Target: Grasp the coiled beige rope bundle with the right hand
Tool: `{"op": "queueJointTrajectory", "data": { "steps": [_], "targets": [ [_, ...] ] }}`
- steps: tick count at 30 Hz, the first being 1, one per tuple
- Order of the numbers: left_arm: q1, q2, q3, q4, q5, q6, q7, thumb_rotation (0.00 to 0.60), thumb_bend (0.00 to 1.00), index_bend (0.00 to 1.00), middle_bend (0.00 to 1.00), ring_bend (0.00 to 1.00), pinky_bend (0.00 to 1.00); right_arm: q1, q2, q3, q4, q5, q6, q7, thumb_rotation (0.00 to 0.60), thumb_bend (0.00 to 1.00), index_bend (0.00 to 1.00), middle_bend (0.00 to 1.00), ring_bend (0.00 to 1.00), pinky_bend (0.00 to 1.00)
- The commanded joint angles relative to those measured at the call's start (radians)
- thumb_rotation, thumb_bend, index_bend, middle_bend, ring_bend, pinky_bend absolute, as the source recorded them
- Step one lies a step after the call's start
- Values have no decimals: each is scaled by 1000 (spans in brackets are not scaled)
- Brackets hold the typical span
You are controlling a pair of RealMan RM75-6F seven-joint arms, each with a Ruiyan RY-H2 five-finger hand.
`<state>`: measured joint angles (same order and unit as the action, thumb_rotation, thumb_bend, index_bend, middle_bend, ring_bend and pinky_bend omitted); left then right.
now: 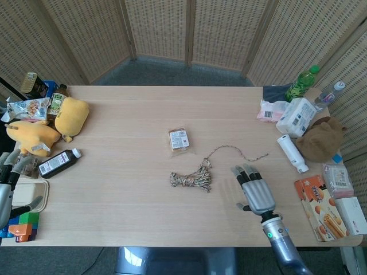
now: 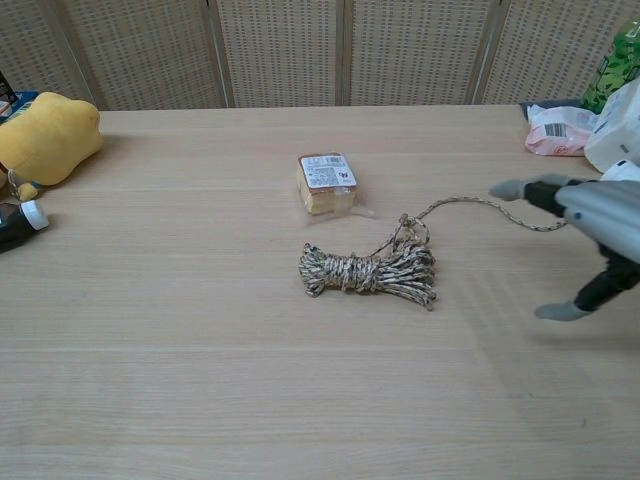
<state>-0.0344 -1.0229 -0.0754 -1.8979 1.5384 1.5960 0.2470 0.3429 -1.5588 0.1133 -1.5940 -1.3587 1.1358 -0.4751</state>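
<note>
Count on the table (image 1: 126,217): one coiled beige rope bundle (image 1: 192,180) at centre, one wrapped snack block (image 1: 179,139) just above it, two yellow plush toys (image 1: 71,117) (image 1: 30,136) and one dark bottle (image 1: 59,162) at left of the frame. Right of the frame: one green bottle (image 1: 301,83), one white roll (image 1: 292,152), one brown plush (image 1: 320,139), one orange snack box (image 1: 319,208). Two robot hands in view: right robot hand (image 1: 256,191) lower centre-right, left robot hand (image 1: 7,186) at the left edge.
</note>
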Motion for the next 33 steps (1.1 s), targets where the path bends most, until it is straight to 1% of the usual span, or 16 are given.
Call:
{"op": "queueJointTrajectory", "data": {
  "steps": [1,8,16,22,25,26,27,28,29,30,31,33],
  "targets": [
    [-4,-7,-6,12,-14,-6,2,600,0,167,0,0,0,58,-88,32,54,76,-63,-50,600,0,0,0,0,0],
    [-11,-17,-16,35,-49,-17,4,600,0,169,0,0,0,142,-198,72,136,158,-131,-72,600,0,0,0,0,0],
    [-19,-37,-15,57,-66,-32,18,600,0,169,0,0,0,207,-277,106,196,222,-172,-47,600,0,0,0,0,0],
    [-24,-49,-17,75,-80,-39,23,600,0,169,0,0,0,237,-323,111,264,239,-193,6,600,0,0,0,0,0],
    [-25,-52,-20,83,-89,-42,23,600,0,169,0,0,0,249,-347,116,316,227,-200,64,600,0,0,1,0,0],
    [-26,-54,-21,86,-92,-42,23,600,0,169,0,0,0,254,-358,115,338,211,-197,90,600,0,5,20,0,12],
    [-26,-55,-22,89,-94,-42,24,600,0,169,0,0,0,257,-367,112,358,193,-189,110,600,0,25,62,3,52],
    [-27,-56,-22,91,-96,-43,25,600,0,169,0,0,0,261,-378,110,379,174,-180,130,600,0,61,130,27,120],
    [-28,-58,-22,94,-98,-44,27,600,0,169,0,0,0,264,-393,107,409,149,-165,160,600,0,106,208,70,202],
    [-28,-60,-22,96,-100,-45,28,600,0,169,0,0,0,266,-406,105,432,133,-156,183,600,0,134,253,109,252],
    [-29,-61,-21,98,-102,-47,31,600,0,170,0,0,0,270,-422,103,464,116,-146,213,600,2,174,309,171,311],
    [-30,-64,-20,101,-104,-48,34,600,0,169,0,0,0,275,-444,101,511,97,-138,254,600,32,242,391,257,401]
  ]
}}
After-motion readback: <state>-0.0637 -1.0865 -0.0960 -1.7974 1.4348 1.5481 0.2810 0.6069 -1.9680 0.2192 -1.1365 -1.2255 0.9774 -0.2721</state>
